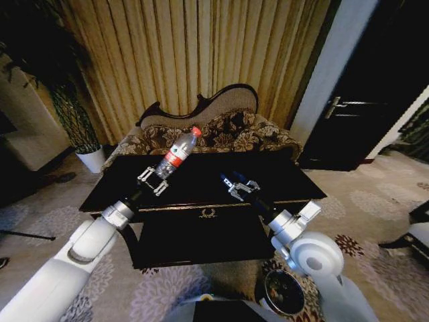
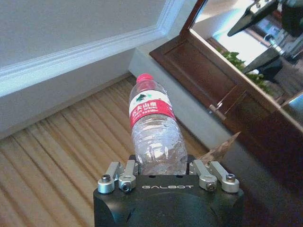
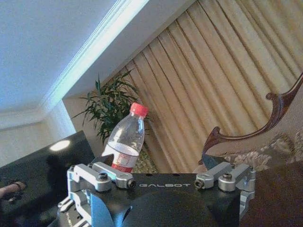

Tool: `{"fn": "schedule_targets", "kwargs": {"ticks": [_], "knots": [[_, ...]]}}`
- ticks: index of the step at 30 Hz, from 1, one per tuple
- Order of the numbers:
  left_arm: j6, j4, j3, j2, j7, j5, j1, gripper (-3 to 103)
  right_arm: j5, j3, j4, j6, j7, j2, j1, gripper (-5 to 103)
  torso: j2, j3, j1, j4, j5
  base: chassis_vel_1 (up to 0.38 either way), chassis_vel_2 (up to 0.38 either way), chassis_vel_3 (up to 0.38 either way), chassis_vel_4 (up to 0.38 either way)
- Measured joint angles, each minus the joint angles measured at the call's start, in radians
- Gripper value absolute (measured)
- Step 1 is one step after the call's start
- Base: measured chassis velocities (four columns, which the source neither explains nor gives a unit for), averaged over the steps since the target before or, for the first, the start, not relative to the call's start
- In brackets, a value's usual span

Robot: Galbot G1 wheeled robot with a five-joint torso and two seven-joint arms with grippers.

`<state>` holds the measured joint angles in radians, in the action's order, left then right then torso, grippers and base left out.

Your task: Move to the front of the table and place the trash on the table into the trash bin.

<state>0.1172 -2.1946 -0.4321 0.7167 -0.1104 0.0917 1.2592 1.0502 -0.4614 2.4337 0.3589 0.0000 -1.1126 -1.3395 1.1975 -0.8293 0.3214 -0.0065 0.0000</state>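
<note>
Dark, near-black wooden surface (image 1: 295, 178) with gold trim stood before me. Small round dark trash bin (image 1: 283, 291) sat on floor by my right side. My left gripper (image 1: 154, 180) clamped clear plastic bottle with red label and red cap (image 1: 177, 155), tilted up above surface, likely for carrying binward. My right gripper (image 1: 236, 188) hovered over surface, spread, holding nothing.

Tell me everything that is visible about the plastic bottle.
The bottle is clear, ribbed plastic with a red cap and a red and white label below its neck; it looks empty or nearly so. The left gripper holds it by its lower part, fingers closed on both sides. It is lifted above the table, touching only the gripper, and leans with its cap pointing up and away from the robot, toward the sofa.
</note>
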Motion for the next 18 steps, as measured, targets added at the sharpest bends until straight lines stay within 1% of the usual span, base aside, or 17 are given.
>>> {"fn": "schedule_targets", "kwargs": {"ticks": [2, 3, 5, 6, 8, 9, 11, 12, 14, 15, 16, 18], "knots": [[-0.008, 0.013, 0.066, -0.016, 0.016, 0.022, -0.046, 42, -0.025, 0.000, -0.008, -0.016, 0.000, 0.013, 0.003, 100, 0.000, 0.000, 0.000, 0.0000, 0.0001, 0.000, 0.000, 0.000, 0.000], [-0.008, 0.013, 0.066, -0.016, 0.016, 0.022, -0.046, 42, -0.025, 0.000, -0.008, -0.016, 0.000, 0.013, 0.003, 100, 0.000, 0.000, 0.000, 0.0000, 0.0001, 0.000, 0.000, 0.000, 0.000], [-0.017, 0.029, 0.147, -0.011, 0.023, 0.027, -0.114, 42, -0.031, -0.002, -0.010, -0.022, 0.000, 0.023, 0.008, 100, 0.000, 0.000, 0.000, 0.0000, 0.0002, 0.000, 0.000, 0.000, 0.000], [-0.017, 0.029, 0.147, -0.011, 0.023, 0.027, -0.114, 42, -0.031, -0.002, -0.010, -0.022, 0.000, 0.023, 0.008, 100, 0.000, 0.000, 0.000, 0.0000, 0.0002, 0.000, 0.000, 0.000, 0.000], [-0.043, 0.042, 0.248, 0.011, 0.037, 0.029, -0.200, 42, -0.031, -0.005, -0.009, -0.027, 0.000, 0.040, 0.015, 100, 0.000, 0.000, 0.000, -0.0003, -0.0001, 0.000, 0.000, 0.000, 0.000], [-0.043, 0.042, 0.248, 0.011, 0.037, 0.029, -0.200, 42, -0.031, -0.005, -0.009, -0.027, 0.000, 0.040, 0.015, 100, 0.000, 0.000, 0.000, -0.0003, -0.0001, 0.000, 0.000, 0.000, 0.000], [-0.076, 0.054, 0.328, 0.031, 0.045, 0.029, -0.269, 42, -0.025, -0.010, -0.010, -0.029, 0.000, 0.061, 0.023, 100, 0.000, 0.000, 0.000, -0.0003, 0.0001, 0.000, 0.000, 0.000, 0.000], [-0.076, 0.054, 0.328, 0.031, 0.045, 0.029, -0.269, 42, -0.025, -0.010, -0.010, -0.029, 0.000, 0.061, 0.023, 100, 0.000, 0.000, 0.000, -0.0003, 0.0001, 0.000, 0.000, 0.000, 0.000], [-0.097, 0.060, 0.390, 0.041, 0.050, 0.036, -0.323, 42, -0.012, -0.015, -0.016, -0.030, 0.000, 0.084, 0.034, 100, 0.000, 0.000, 0.000, -0.0001, 0.0000, 0.000, 0.000, 0.000, 0.000], [-0.103, 0.061, 0.411, 0.042, 0.052, 0.040, -0.340, 42, -0.005, -0.015, -0.019, -0.032, 0.000, 0.091, 0.039, 100, 0.000, 0.000, 0.000, -0.0001, 0.0001, 0.000, 0.000, 0.000, 0.000], [-0.103, 0.061, 0.411, 0.042, 0.052, 0.040, -0.340, 42, -0.005, -0.015, -0.019, -0.032, 0.000, 0.091, 0.039, 100, 0.000, 0.000, 0.000, -0.0001, 0.0001, 0.000, 0.000, 0.000, 0.000], [-0.110, 0.060, 0.467, 0.039, 0.062, 0.055, -0.377, 42, 0.012, -0.015, -0.029, -0.035, 0.000, 0.104, 0.053, 100, 0.000, 0.000, 0.000, -0.0002, 0.0000, 0.000, 0.000, 0.000, 0.000]]}}
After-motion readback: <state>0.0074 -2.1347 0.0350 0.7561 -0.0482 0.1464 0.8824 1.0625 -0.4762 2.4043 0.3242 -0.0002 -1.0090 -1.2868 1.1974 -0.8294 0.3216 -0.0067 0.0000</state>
